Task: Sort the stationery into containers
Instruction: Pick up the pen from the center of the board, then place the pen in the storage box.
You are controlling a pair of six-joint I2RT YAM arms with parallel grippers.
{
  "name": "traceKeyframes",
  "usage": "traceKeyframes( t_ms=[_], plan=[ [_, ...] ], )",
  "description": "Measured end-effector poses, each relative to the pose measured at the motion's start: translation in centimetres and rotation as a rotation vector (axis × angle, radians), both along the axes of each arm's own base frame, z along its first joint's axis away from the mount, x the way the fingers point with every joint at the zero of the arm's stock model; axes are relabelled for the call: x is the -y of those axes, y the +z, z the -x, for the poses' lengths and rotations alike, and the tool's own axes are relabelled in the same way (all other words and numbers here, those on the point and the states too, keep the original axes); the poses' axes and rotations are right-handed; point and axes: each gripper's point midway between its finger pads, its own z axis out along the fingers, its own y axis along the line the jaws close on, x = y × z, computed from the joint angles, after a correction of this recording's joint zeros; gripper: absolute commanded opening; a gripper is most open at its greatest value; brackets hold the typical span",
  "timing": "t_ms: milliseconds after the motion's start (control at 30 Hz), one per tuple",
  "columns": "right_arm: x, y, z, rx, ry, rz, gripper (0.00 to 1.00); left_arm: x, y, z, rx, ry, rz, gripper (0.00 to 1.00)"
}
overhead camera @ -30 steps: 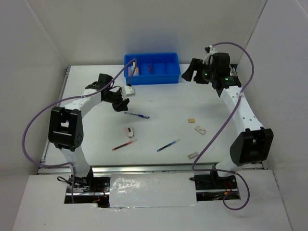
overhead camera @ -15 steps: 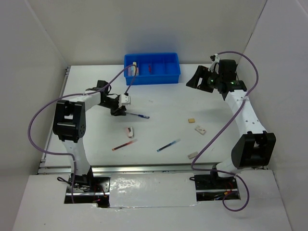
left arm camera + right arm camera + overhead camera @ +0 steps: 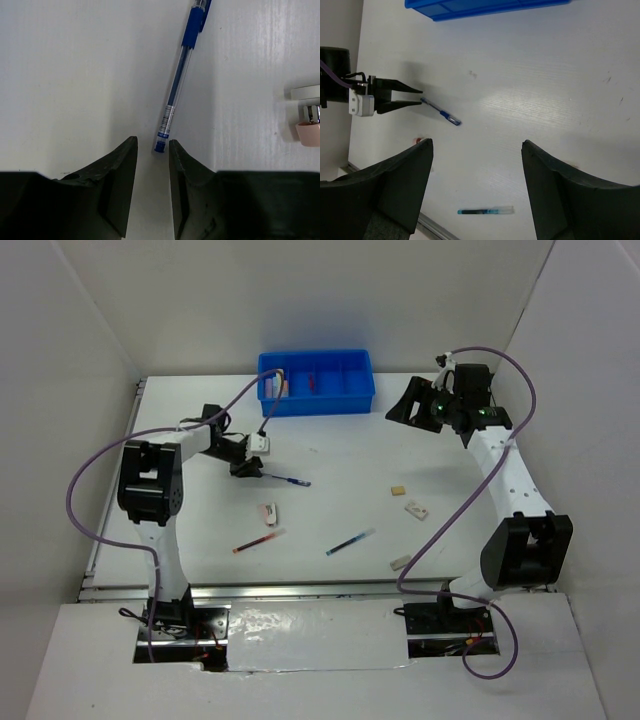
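**Left tool lined up on a blue pen, right tool raised near the tray**

A white tabletop (image 3: 340,455) is seen from above. A blue tray (image 3: 320,406) with four compartments sits against the far edge, near its middle. A pale item lies in its leftmost compartment and a small red one in the next.

The left tool (image 3: 151,150) is low over the left half of the tabletop. Its fingers are parted by a narrow gap. The tip of a blue pen (image 3: 175,90) lies right at the mouth of that gap, not pinched. The pen lies flat on the tabletop, angled away from the tool toward the middle.

The right tool (image 3: 475,165) hangs near the far right corner, just right of the tray. Its fingers are spread wide and hold nothing.

Nearer the front edge lie a red pen (image 3: 258,541) and a second blue pen (image 3: 350,541). A small white and pink stapler (image 3: 268,511) rests between the red pen and the left tool. Toward the right edge are a beige eraser (image 3: 398,490), a white eraser (image 3: 416,508) and a pale bar (image 3: 400,562).
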Motion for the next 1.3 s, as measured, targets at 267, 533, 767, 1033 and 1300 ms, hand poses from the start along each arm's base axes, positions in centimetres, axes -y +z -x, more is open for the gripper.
traceKeyframes(
  t_ms=[267, 533, 767, 1033, 1300],
  plan=[
    [0.0, -0.3, -0.1, -0.011, 0.001, 0.000, 0.77, 1.8, -0.4, -0.1, -0.005, -0.066, -0.059, 0.37],
    [0.1, 0.4, -0.3, 0.004, 0.002, 0.000, 0.76, 2.5, -0.5, -0.2, -0.001, -0.108, -0.112, 0.17],
    [0.1, 0.2, -0.5, 0.000, 0.006, 0.001, 0.75, 2.8, -0.4, -0.1, 0.021, -0.087, -0.131, 0.00],
    [0.3, 0.2, -0.2, -0.008, 0.016, -0.010, 0.75, 6.1, 5.5, -1.0, -0.085, 0.176, -0.071, 0.00],
    [1.6, -0.4, 0.2, -0.027, 0.015, 0.006, 0.73, 9.1, 19.5, -8.8, 0.070, 0.674, 0.177, 0.00]
  ],
)
